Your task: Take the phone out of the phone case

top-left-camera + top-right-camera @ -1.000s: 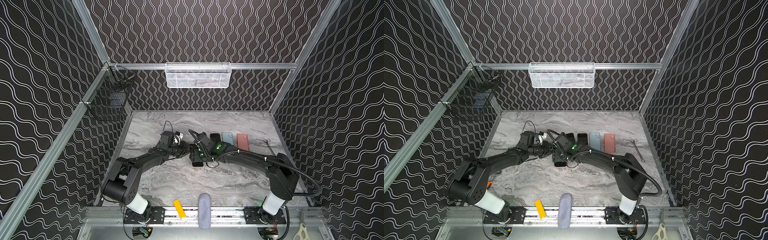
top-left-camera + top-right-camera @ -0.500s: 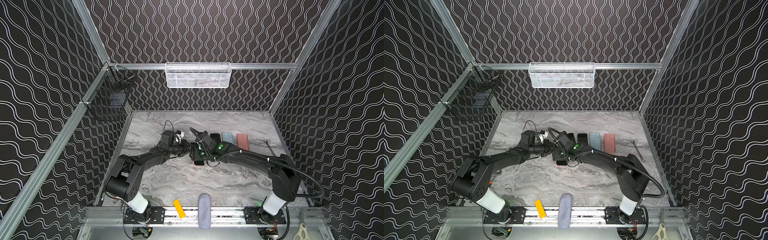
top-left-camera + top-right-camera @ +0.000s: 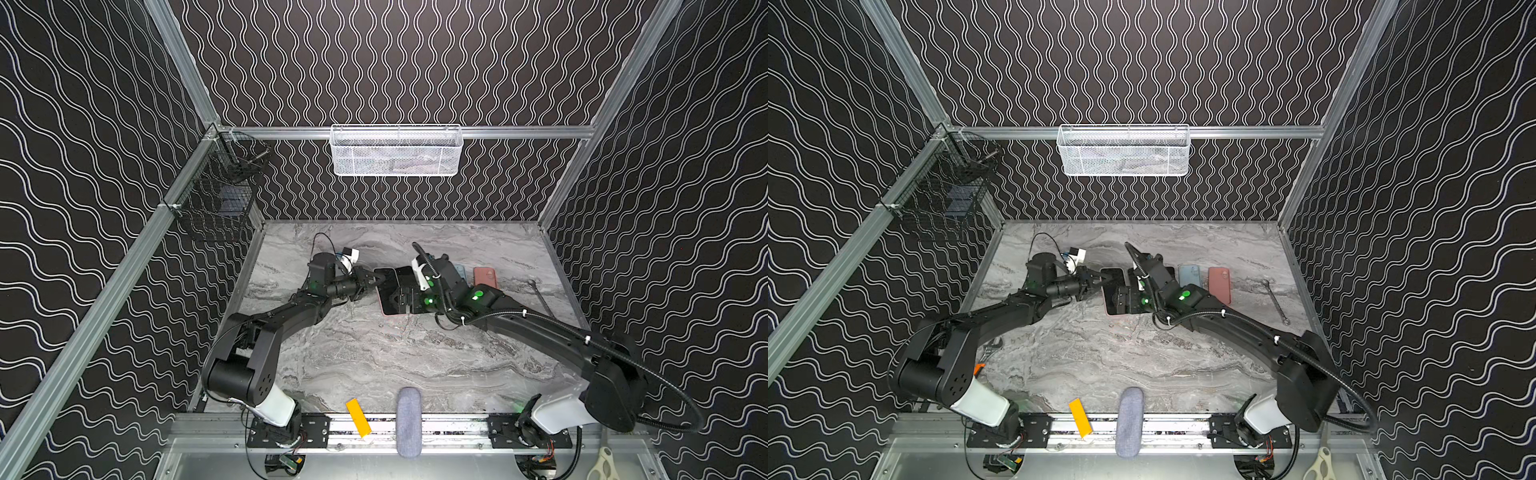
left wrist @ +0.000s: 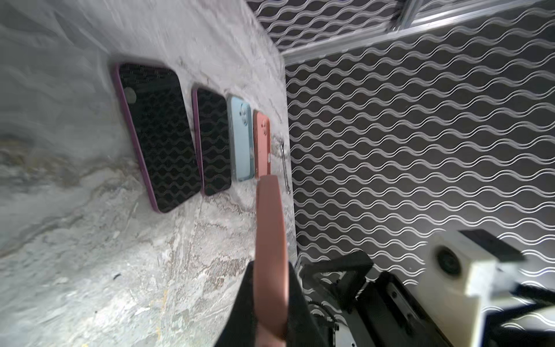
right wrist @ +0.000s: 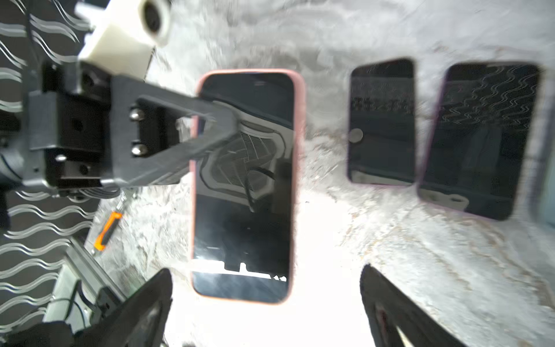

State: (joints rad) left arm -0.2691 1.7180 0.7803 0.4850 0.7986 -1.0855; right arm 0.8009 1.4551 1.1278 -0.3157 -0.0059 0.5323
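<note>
1. Fingers (image 5: 186, 103) of the left gripper (image 5: 228, 120): closed tight, pinching one long edge of the pink phone case (image 5: 299, 144).
2. The phone (image 5: 243, 186): seated in that case, screen up, above the marble table (image 5: 390, 255), just beside two dark phones (image 5: 381, 120).
3. Right gripper (image 5: 265, 278): fingers spread wide, one on either side of the phone's end, clear of it, holding nothing.
4. Both top views: the two grippers meet mid-table.

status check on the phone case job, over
Left claw shut on pink case edge. Right claw open over phone. Phone seated in case, not out yet. Two other phones alongside, not touching.
</note>
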